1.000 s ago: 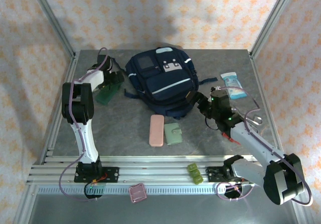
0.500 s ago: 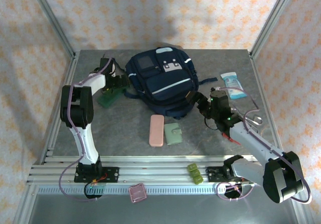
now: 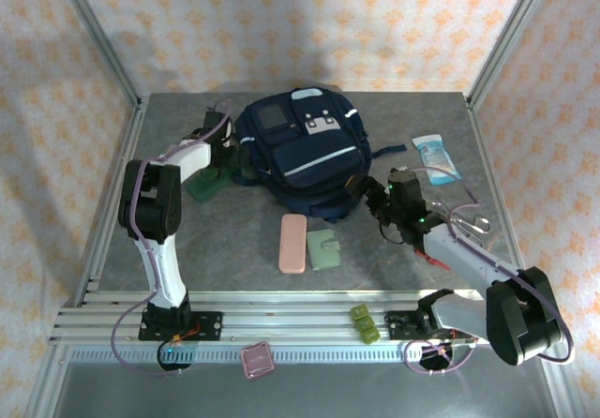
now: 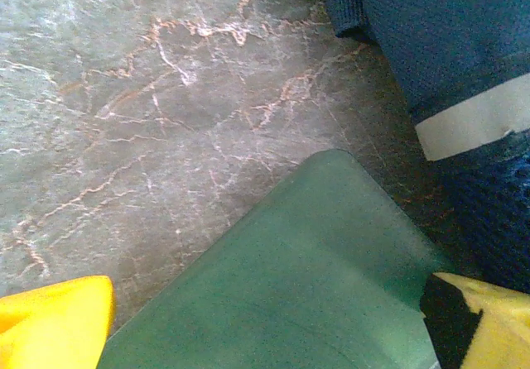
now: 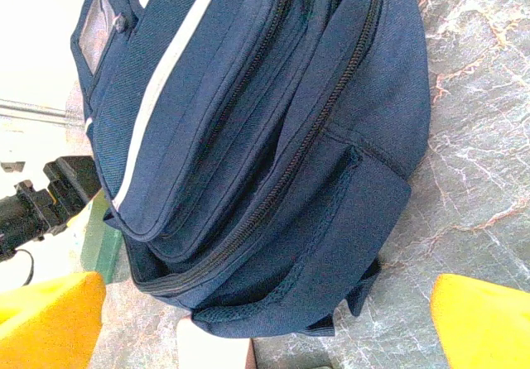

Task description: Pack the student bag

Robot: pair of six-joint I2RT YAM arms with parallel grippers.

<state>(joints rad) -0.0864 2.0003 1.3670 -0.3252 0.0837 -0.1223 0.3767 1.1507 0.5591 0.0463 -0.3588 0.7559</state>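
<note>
Student bag (image 3: 300, 151), front up; left gripper (image 3: 227, 160) splayed over green case (image 4: 290, 278), right gripper (image 3: 367, 193) splayed at its side, apparently readying packing.

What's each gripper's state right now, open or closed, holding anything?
Left gripper: jaws open over the green case, nothing held.
Right gripper: jaws open, empty, facing the student bag.

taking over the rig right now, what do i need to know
Left pincer: open, over the flat green case beside the student bag, holding nothing.
Right pincer: open, facing the student bag's near right corner, holding nothing.
Done: nothing visibly packed; the zips look closed.
Left: open it, load green case, pink case, green wallet, blue packet, all on the table.
</note>
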